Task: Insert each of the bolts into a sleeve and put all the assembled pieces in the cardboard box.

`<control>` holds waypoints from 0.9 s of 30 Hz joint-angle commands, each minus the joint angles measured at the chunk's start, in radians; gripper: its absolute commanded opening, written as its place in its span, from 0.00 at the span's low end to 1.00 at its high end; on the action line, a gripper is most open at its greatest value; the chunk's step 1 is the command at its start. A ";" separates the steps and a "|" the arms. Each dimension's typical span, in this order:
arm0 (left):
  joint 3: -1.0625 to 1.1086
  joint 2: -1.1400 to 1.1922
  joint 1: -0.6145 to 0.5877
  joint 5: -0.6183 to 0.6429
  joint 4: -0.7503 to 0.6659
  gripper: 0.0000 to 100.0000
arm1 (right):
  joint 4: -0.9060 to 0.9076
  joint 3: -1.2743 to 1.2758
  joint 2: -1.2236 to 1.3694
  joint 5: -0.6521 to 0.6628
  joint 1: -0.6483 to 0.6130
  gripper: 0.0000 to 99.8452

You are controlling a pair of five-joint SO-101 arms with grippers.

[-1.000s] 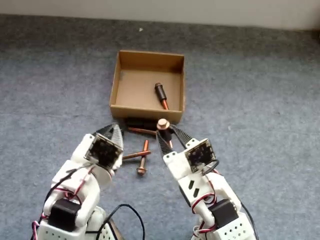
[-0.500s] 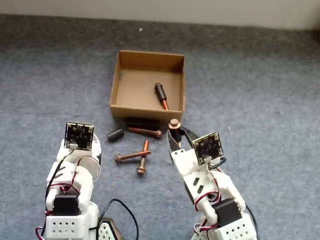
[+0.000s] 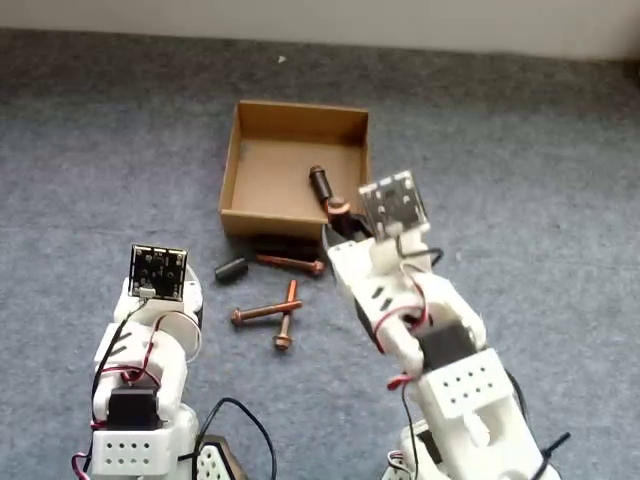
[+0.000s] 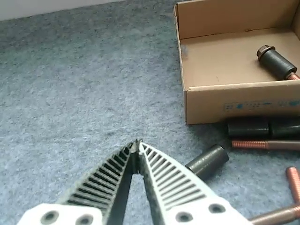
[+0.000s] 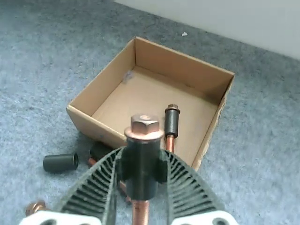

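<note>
The right claw (image 5: 141,154) pinches a sleeved bolt (image 5: 142,140) by its dark sleeve, with the copper head clear of the tips. Directly under and just beyond it is the near wall of the cardboard box (image 5: 93,123). Farther in, one assembled piece (image 5: 172,121) lies on the box floor. On the grey carpet (image 3: 500,150) outside that wall, toward the other arm, two dark sleeves (image 4: 248,127) lie against the cardboard with a bolt (image 3: 290,263) beside them. A loose sleeve (image 4: 206,161) lies just beside the left claw (image 4: 137,145), whose tips are pressed together on nothing. Two crossed bolts (image 3: 267,311) lie between the arms.
</note>
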 commanded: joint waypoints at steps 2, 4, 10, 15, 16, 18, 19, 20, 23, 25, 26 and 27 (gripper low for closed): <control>0.010 -0.008 -0.016 0.003 -0.026 0.01 | -0.096 -0.251 0.211 -0.002 0.015 0.02; 0.012 -0.008 -0.016 0.003 -0.026 0.01 | -0.159 -0.309 0.317 0.028 0.031 0.02; 0.013 -0.008 -0.016 0.003 -0.026 0.01 | -0.357 -0.412 0.611 0.066 0.084 0.02; 0.013 -0.008 -0.019 0.003 -0.026 0.01 | -0.450 -0.463 0.806 0.066 0.127 0.02; 0.013 -0.008 -0.019 0.003 -0.026 0.01 | -0.467 -0.464 0.840 0.066 0.128 0.02; 0.013 -0.008 -0.016 0.003 -0.026 0.01 | -0.496 -0.464 0.900 0.066 0.131 0.02; 0.013 -0.008 -0.016 0.003 -0.026 0.01 | -0.510 -0.464 0.928 0.066 0.131 0.02; 0.013 -0.008 -0.016 0.003 -0.026 0.01 | -0.522 -0.464 0.954 0.066 0.131 0.02; 0.013 -0.008 -0.016 0.003 -0.025 0.01 | -0.565 -0.466 1.036 0.066 0.131 0.02; 0.015 -0.008 -0.016 0.003 -0.025 0.01 | -0.608 -0.466 1.084 0.066 0.131 0.02; 0.015 -0.008 -0.016 0.002 -0.025 0.01 | -0.625 -0.466 1.107 0.066 0.131 0.02; 0.015 -0.008 -0.016 0.002 -0.023 0.01 | -0.638 -0.466 1.125 0.066 0.131 0.02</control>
